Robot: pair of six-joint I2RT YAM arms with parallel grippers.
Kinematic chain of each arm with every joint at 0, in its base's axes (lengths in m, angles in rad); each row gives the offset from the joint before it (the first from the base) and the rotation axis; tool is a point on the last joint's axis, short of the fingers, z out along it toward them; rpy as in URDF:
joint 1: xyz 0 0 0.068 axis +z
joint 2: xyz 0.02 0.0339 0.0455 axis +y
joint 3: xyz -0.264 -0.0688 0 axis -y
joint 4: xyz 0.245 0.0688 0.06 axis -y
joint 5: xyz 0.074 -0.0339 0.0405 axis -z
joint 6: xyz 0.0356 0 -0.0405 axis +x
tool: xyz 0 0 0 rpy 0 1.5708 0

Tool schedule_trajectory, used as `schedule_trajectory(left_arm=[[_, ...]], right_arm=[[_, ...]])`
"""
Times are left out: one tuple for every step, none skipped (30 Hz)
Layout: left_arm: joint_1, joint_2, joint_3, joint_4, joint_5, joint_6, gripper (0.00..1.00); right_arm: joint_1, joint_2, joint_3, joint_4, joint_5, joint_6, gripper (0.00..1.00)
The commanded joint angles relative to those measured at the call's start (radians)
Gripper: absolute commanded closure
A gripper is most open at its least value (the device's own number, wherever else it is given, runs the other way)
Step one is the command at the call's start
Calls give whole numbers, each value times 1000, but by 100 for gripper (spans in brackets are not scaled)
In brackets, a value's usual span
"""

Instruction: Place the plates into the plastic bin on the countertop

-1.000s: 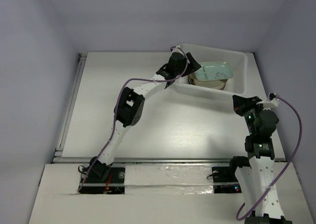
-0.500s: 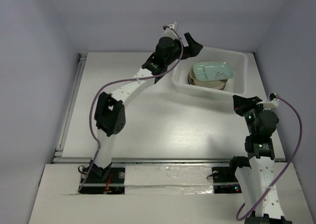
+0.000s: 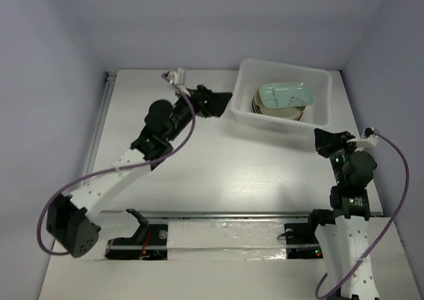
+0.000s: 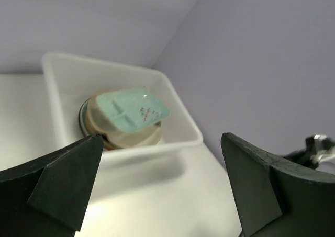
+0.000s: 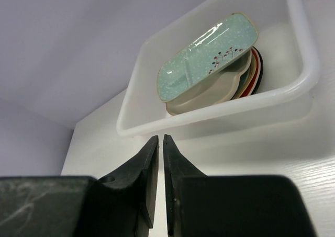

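The plastic bin (image 3: 279,122) stands at the back right of the countertop (image 3: 232,171). The plates lie stacked inside it, with the mint rectangular plate (image 3: 285,93) on top, tilted over a cream one (image 5: 209,98); darker rims show beneath. My left gripper (image 3: 224,104) hovers just left of the bin, open wide and empty. Its wrist view looks between the fingers at the bin (image 4: 57,90) and the mint plate (image 4: 131,109). My right gripper (image 3: 318,141) sits in front of the bin's right end. Its jaws (image 5: 160,137) are all but closed, with a thin slit and nothing between.
A metal rail (image 3: 93,148) runs along the countertop's left edge. Lilac walls close in the back and both sides. A purple cable (image 3: 391,181) loops off the right arm. The bin's front rim (image 5: 220,114) lies just beyond my right fingertips.
My left arm has pulled back out of the bin to its left, and its jaws have spread wide. The mint plate stays on the stack. The right arm has not moved.
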Motion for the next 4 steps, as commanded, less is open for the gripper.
schedule_trajectory(left_arm=[[-10, -148, -184, 72, -64, 48, 5], [-10, -220, -217, 75, -64, 50, 5], [-19, -252, -246, 59, -96, 51, 5], [-19, -280, -295, 45, -117, 53, 4]], right_arm=[[6, -9, 82, -17, 11, -20, 86], [6, -2, 91, -24, 5, -19, 85], [6, 2, 100, -29, -12, -16, 84], [6, 3, 109, -34, -17, -11, 83]])
